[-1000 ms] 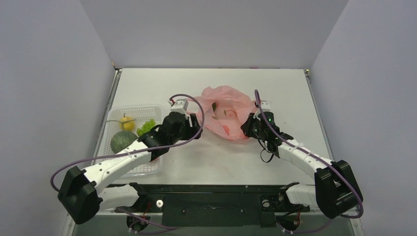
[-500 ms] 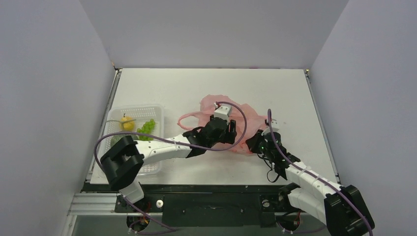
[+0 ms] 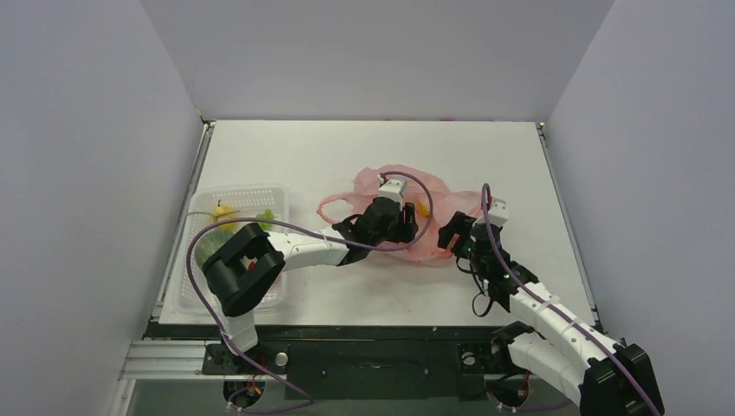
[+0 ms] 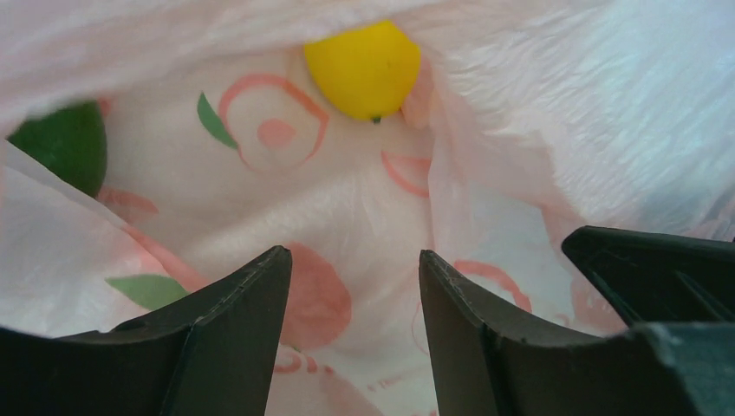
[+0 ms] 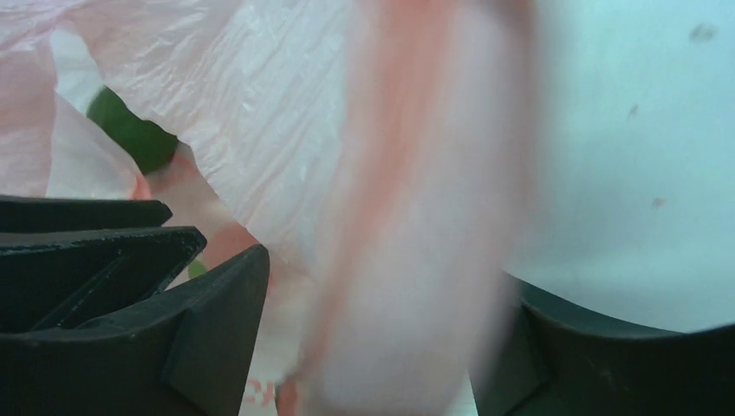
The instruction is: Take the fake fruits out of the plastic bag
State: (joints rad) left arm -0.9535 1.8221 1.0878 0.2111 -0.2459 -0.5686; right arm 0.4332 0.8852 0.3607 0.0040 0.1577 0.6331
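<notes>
Top external view: the pink plastic bag (image 3: 438,192) is seen crumpled at the middle of the table (image 3: 364,147), one loop handle lying out to its left. A yellow lemon (image 3: 422,209) is glimpsed at the bag, between the two grippers.

Left wrist view: the lemon (image 4: 364,68) is seen inside the bag (image 4: 347,217), at the far end, on the printed film. A green round fruit (image 4: 61,143) is seen further left, half hidden by a fold. The left gripper (image 4: 353,260) is pointed into the bag with its fingers (image 4: 234,329) spread; nothing is held between them, only film is seen behind. Both fruits are well apart from the tips.

Right wrist view: the bag (image 5: 286,113) is shown close up, and a bit of the green fruit (image 5: 130,130) is visible past a fold. The right gripper (image 5: 390,295) is spread wide. A blurred pink strip of film runs through the gap; contact with the fingers (image 5: 217,321) cannot be told.

From above, the left gripper (image 3: 406,227) is placed on the bag's near left part and the right gripper (image 3: 449,234) at its right edge, facing each other.

A clear tray (image 3: 185,286) is set at the left table edge. A small yellow fruit (image 3: 224,215), green grapes (image 3: 265,215) and a dark green fruit (image 3: 202,249), partly covered by the left arm, are lying in it.
</notes>
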